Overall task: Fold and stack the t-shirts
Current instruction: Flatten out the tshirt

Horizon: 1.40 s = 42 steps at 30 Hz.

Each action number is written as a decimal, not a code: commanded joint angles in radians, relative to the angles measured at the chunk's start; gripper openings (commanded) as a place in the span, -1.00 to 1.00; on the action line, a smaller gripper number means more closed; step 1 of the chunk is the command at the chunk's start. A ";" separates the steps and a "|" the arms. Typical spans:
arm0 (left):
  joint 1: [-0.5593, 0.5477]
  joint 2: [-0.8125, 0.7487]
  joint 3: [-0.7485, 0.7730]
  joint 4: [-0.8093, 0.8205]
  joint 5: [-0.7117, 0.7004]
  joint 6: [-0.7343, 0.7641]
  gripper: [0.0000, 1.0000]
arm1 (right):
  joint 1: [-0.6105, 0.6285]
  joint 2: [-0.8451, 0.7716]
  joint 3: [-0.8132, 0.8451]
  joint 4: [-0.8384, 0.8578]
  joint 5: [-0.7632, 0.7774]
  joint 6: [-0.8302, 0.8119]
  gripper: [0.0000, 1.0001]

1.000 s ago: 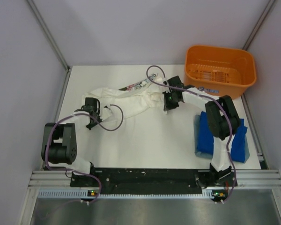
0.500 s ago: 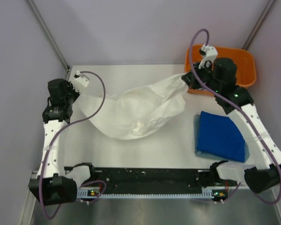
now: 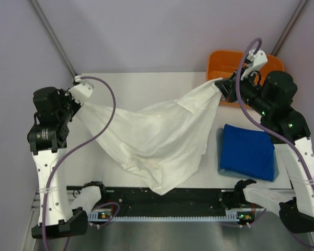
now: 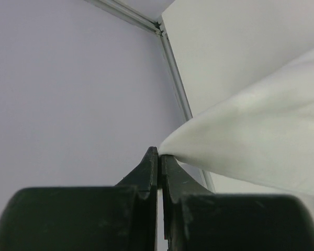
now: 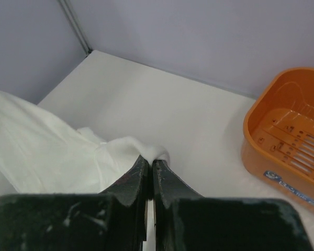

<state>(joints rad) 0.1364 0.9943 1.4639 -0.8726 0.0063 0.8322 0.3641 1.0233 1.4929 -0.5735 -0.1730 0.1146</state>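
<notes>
My left claw (image 4: 158, 155) has its two fingers pressed together on a pinched corner of the white t-shirt (image 4: 251, 141). In the wrist view the cloth fans out to the right from the very tips. My right claw (image 5: 149, 160) is clamped the same way on a small bunched fold of the same shirt, which trails off to the left and below it.

From above I see the left claw (image 3: 76, 100) raised at the far left of the table (image 3: 146, 83) and the right claw (image 3: 220, 87) raised at the far right, just in front of the orange basket (image 3: 225, 60). The white t-shirt (image 3: 157, 141) hangs stretched between them. Its top edge sags in the middle and its body drops to a point that reaches the black rail (image 3: 199, 196) at the near edge. I see only plain white cloth on the side facing the camera. I cannot tell whether the low point rests on anything.

The blue t-shirt (image 3: 247, 151) lies folded flat on the right side of the table, beside the right arm and apart from the white one. The basket sits in the far right corner.
</notes>
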 commanded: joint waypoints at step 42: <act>0.006 -0.057 -0.528 0.060 0.061 -0.002 -1.00 | 0.249 0.584 -0.553 0.251 -0.264 0.166 0.01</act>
<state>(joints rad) 0.1368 0.9470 0.9394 -0.8387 0.0628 0.8356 0.6113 1.6253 0.9562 -0.4530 -0.3408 0.2363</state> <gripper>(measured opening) 0.017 0.560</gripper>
